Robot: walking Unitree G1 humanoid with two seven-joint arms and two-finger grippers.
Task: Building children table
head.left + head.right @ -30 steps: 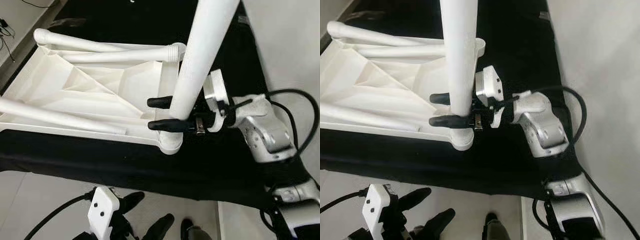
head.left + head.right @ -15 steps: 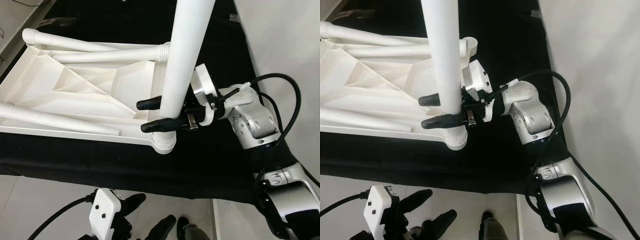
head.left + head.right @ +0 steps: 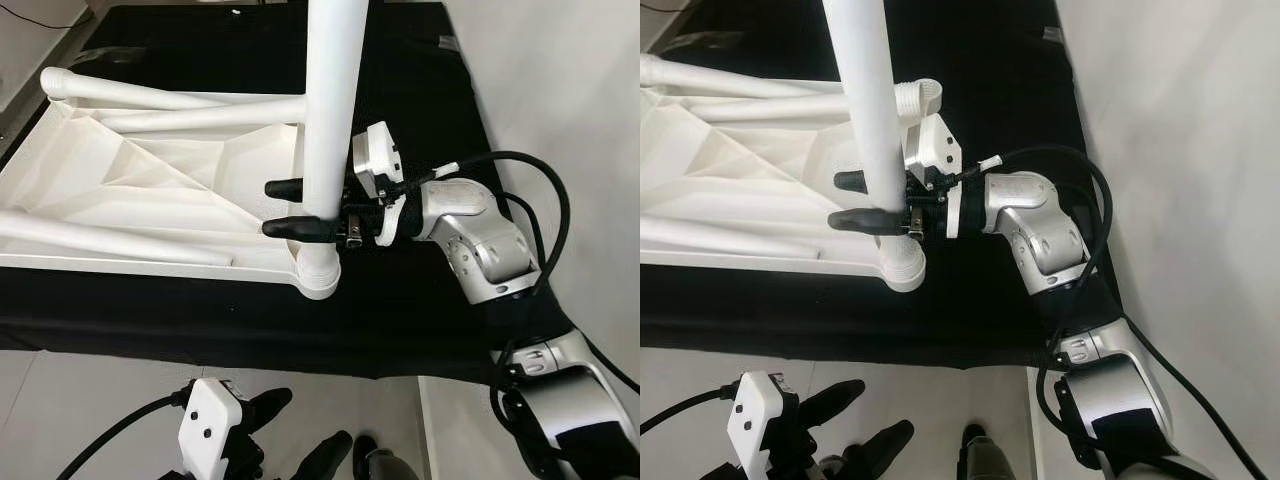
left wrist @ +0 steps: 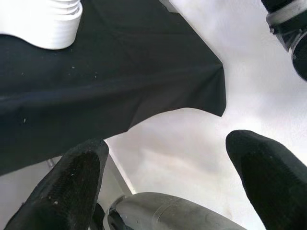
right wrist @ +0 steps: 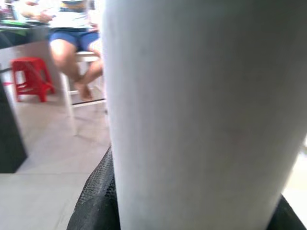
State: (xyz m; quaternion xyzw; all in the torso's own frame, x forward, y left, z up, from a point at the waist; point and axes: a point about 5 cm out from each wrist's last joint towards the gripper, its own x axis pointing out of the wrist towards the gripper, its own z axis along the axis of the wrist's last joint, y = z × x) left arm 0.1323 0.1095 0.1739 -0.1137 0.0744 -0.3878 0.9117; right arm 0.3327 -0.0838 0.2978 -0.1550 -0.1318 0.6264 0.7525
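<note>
Black cloth (image 3: 420, 320) covers my counter, and the upturned white plastic tabletop (image 3: 150, 200) lies on it along the near edge. From the tabletop's near right corner socket (image 3: 318, 275) a white round plastic leg (image 3: 330, 110) stands upright. My right tool (image 3: 285, 208) has its two black fingers closed around that leg just above the socket. My left tool (image 4: 168, 182) hangs low beside the counter's near edge, fingers spread apart, holding nothing.
</note>
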